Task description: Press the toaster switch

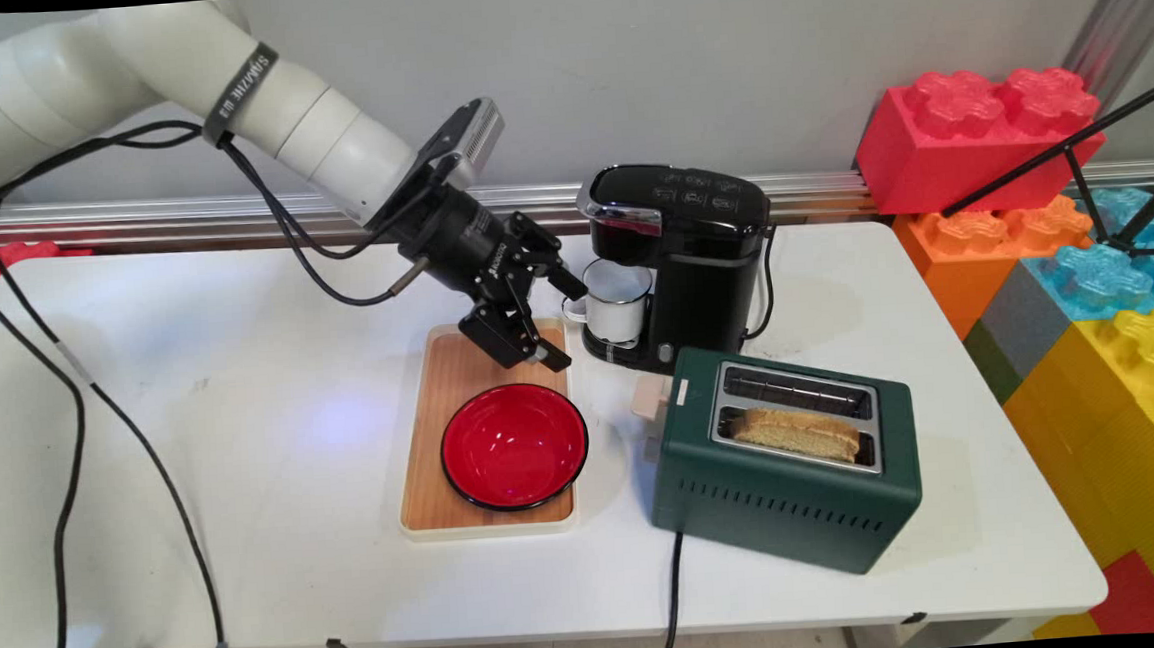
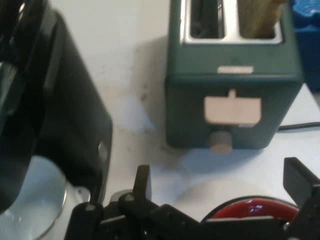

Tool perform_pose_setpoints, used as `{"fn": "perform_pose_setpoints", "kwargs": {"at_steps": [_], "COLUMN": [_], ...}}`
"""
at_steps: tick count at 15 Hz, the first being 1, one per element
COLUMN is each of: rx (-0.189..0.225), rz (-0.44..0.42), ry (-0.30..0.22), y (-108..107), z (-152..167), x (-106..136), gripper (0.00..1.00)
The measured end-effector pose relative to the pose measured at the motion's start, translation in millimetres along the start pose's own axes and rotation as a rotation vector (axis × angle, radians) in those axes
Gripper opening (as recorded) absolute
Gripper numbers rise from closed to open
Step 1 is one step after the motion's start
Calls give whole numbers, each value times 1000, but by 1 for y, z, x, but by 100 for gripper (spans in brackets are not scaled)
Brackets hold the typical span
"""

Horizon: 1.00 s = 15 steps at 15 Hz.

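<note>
The green toaster stands nearest; the fingers spread wide above the tray, beside the white mug.

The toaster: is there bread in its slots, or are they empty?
One slot is filled: the toaster holds a bread slice in its near slot; the far slot is empty.

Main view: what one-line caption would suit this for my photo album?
Robot gripper, jaws open, hovering between a white mug under a black coffee maker and a red bowl on a wooden tray, beside a green toaster.
</note>
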Motion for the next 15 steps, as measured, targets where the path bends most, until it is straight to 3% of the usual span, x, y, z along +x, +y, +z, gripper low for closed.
{"fn": "perform_pose_setpoints", "kwargs": {"at_steps": [9,10,15], "rx": [-75,-80,-92], "rz": [64,66,50], "ry": [35,36,45], "y": [4,4,3], "z": [4,4,5], "x": [13,12,8], "gripper": [100,0,0]}}
